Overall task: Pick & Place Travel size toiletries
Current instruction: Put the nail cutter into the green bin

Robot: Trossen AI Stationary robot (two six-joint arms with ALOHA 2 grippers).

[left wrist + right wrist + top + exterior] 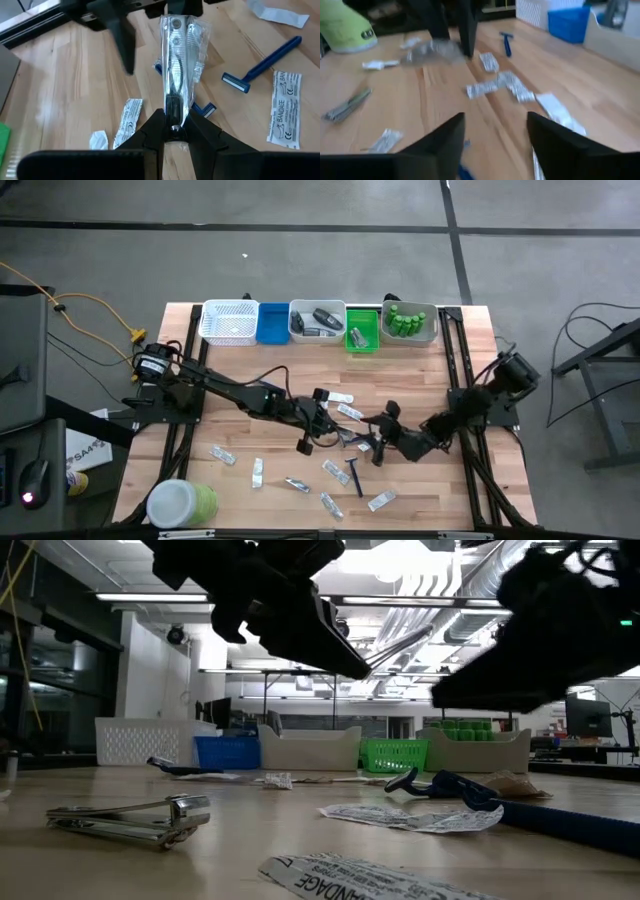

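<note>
Clear sachet – pinched in left gripper, right gripper open nr it.

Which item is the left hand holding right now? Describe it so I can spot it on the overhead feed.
Start at the middle of the wooden table, where the two arms meet. The left hand is shut on a clear plastic sachet with a long silvery item inside. Unlike the flat white bandage packets and blue razor, it is off the table.
</note>
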